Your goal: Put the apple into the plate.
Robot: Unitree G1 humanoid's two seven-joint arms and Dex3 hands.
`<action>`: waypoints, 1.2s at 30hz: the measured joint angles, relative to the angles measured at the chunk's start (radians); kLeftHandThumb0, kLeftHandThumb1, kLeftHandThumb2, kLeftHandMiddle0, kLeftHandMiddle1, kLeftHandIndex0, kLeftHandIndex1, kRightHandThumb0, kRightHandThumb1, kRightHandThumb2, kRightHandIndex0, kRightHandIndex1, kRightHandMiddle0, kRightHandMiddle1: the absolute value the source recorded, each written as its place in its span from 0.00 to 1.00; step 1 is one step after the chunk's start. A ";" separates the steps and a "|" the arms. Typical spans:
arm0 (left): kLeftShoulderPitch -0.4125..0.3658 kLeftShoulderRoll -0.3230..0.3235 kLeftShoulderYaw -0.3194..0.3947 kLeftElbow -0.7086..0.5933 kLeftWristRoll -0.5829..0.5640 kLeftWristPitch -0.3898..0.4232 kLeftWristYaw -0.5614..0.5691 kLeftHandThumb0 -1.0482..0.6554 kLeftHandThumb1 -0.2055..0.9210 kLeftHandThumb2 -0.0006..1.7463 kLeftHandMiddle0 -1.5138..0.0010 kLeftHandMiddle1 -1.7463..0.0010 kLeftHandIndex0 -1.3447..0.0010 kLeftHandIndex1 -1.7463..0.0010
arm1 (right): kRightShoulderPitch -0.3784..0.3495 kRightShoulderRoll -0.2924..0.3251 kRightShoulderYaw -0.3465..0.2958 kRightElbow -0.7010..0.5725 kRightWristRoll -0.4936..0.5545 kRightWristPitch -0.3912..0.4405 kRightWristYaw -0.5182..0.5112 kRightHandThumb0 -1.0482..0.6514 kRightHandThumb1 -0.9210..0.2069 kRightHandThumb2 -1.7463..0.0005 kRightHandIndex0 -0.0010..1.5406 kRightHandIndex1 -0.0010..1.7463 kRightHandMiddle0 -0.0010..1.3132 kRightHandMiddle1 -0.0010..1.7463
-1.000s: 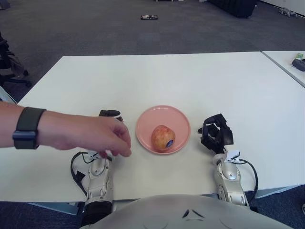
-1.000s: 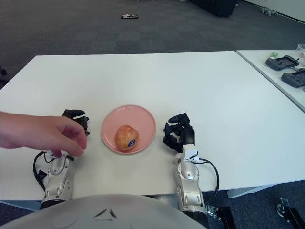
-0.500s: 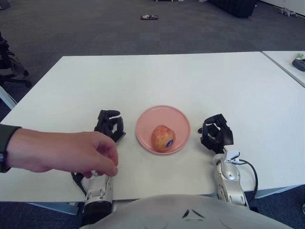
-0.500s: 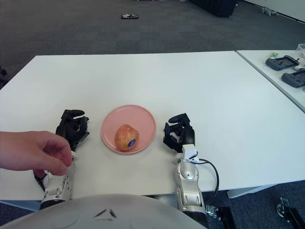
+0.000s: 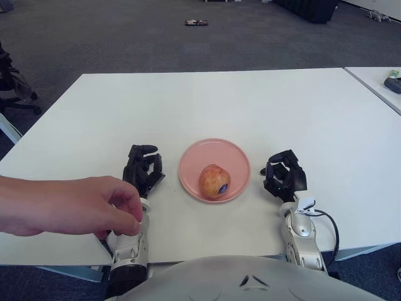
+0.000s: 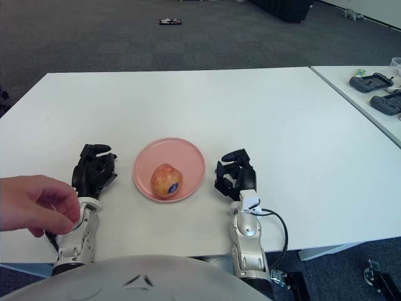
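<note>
The apple (image 5: 214, 180) sits inside the pink plate (image 5: 195, 158), a little toward the plate's near part, with a dark sticker facing the camera. The plate lies between the two robot hands: the left robot hand (image 5: 143, 169) is just beside its left rim and the right robot hand (image 5: 284, 176) just beside its right rim, and neither touches the plate or the fruit.

The plate rests on a white bench (image 5: 207, 100) that fills most of the view. A second white bench (image 6: 376, 106) stands to the right, apart from the first by a narrow gap, and carries dark handheld devices (image 6: 373, 82). Beyond lies grey carpet (image 5: 125, 37) with a small dark object (image 5: 196, 22) on it far back.

Both robot hands rest on the bench near its front edge, palms facing inward, black fingers loosely curled and holding nothing. Their silver forearms run back toward the robot's body, and a black cable loops at the right wrist. A person's hand (image 5: 75, 205) reaches in from the left edge, fingers bunched, covering part of the left forearm.
</note>
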 measured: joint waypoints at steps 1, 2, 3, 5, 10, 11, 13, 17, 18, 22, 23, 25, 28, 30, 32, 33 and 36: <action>0.000 0.000 0.000 0.000 0.000 0.000 0.000 0.39 0.78 0.50 0.38 0.00 0.74 0.00 | 0.000 0.000 0.000 0.000 0.001 0.000 0.000 0.39 0.27 0.46 0.41 0.79 0.29 1.00; 0.000 0.000 0.000 0.000 0.000 -0.001 0.000 0.39 0.78 0.50 0.38 0.00 0.74 0.00 | 0.000 0.000 0.000 0.000 0.002 0.000 0.001 0.39 0.27 0.46 0.41 0.79 0.29 1.00; 0.000 0.000 0.000 0.001 0.000 -0.003 0.000 0.39 0.78 0.50 0.38 0.00 0.74 0.00 | 0.000 0.000 0.000 0.000 0.002 -0.001 0.001 0.38 0.27 0.45 0.41 0.79 0.29 1.00; 0.000 0.000 0.000 0.002 0.000 -0.005 0.000 0.39 0.78 0.50 0.38 0.00 0.74 0.00 | 0.000 0.000 0.000 0.000 0.003 -0.002 0.001 0.38 0.28 0.45 0.41 0.79 0.29 1.00; 0.000 0.000 0.000 0.003 0.000 -0.005 -0.001 0.39 0.78 0.50 0.38 0.00 0.74 0.00 | 0.000 -0.001 -0.001 0.000 0.003 -0.007 0.004 0.38 0.28 0.45 0.41 0.79 0.30 1.00; 0.000 0.000 0.000 0.002 -0.001 -0.004 -0.001 0.39 0.78 0.50 0.38 0.00 0.74 0.00 | 0.000 -0.001 -0.001 0.000 0.003 -0.009 0.004 0.38 0.28 0.45 0.41 0.79 0.29 1.00; 0.000 0.001 0.000 0.002 -0.001 -0.004 -0.001 0.39 0.78 0.50 0.37 0.00 0.74 0.00 | 0.000 -0.001 -0.001 0.000 0.003 -0.011 0.005 0.38 0.28 0.45 0.41 0.79 0.29 1.00; 0.000 0.001 0.000 0.003 0.001 -0.004 -0.001 0.39 0.78 0.50 0.37 0.00 0.74 0.00 | 0.000 -0.001 -0.001 0.001 0.003 -0.012 0.007 0.39 0.28 0.45 0.41 0.79 0.29 1.00; 0.000 0.001 0.000 0.003 0.002 -0.005 -0.001 0.39 0.78 0.50 0.37 0.00 0.74 0.00 | 0.000 -0.001 -0.001 0.001 0.003 -0.012 0.007 0.38 0.28 0.45 0.41 0.79 0.29 1.00; -0.001 0.002 0.000 0.007 0.005 -0.010 -0.001 0.39 0.78 0.50 0.37 0.00 0.74 0.00 | 0.000 0.000 -0.002 0.001 0.003 -0.012 0.007 0.38 0.28 0.45 0.41 0.79 0.29 1.00; -0.001 0.002 0.000 0.009 0.006 -0.014 -0.001 0.39 0.78 0.50 0.36 0.00 0.74 0.00 | -0.001 0.000 -0.002 0.001 0.003 -0.012 0.006 0.38 0.28 0.45 0.41 0.79 0.29 1.00; -0.001 0.002 0.000 0.011 0.006 -0.017 -0.001 0.39 0.78 0.50 0.36 0.00 0.74 0.00 | -0.001 0.000 -0.002 0.001 0.002 -0.012 0.006 0.38 0.28 0.45 0.41 0.79 0.29 1.00; -0.002 0.002 0.001 0.014 0.006 -0.022 -0.001 0.39 0.78 0.50 0.37 0.00 0.74 0.00 | -0.001 0.000 -0.002 0.001 0.002 -0.011 0.003 0.38 0.28 0.45 0.41 0.79 0.29 1.00; -0.002 0.002 0.001 0.014 0.006 -0.023 -0.001 0.39 0.78 0.50 0.37 0.00 0.74 0.00 | -0.001 0.000 -0.002 0.001 0.002 -0.011 0.000 0.38 0.28 0.45 0.41 0.79 0.29 1.00; -0.002 0.002 0.001 0.014 0.006 -0.023 -0.001 0.39 0.79 0.49 0.37 0.00 0.75 0.00 | -0.001 0.000 -0.002 0.001 0.002 -0.011 0.000 0.39 0.28 0.45 0.41 0.79 0.29 1.00; -0.002 0.002 0.001 0.014 0.006 -0.023 -0.001 0.39 0.79 0.49 0.37 0.00 0.75 0.00 | -0.001 0.000 -0.002 0.001 0.002 -0.011 0.000 0.39 0.27 0.45 0.41 0.79 0.29 1.00; -0.002 0.002 0.001 0.014 0.006 -0.022 -0.001 0.39 0.80 0.48 0.38 0.00 0.75 0.00 | -0.001 0.000 -0.002 0.001 0.002 -0.011 0.000 0.39 0.28 0.45 0.41 0.79 0.29 1.00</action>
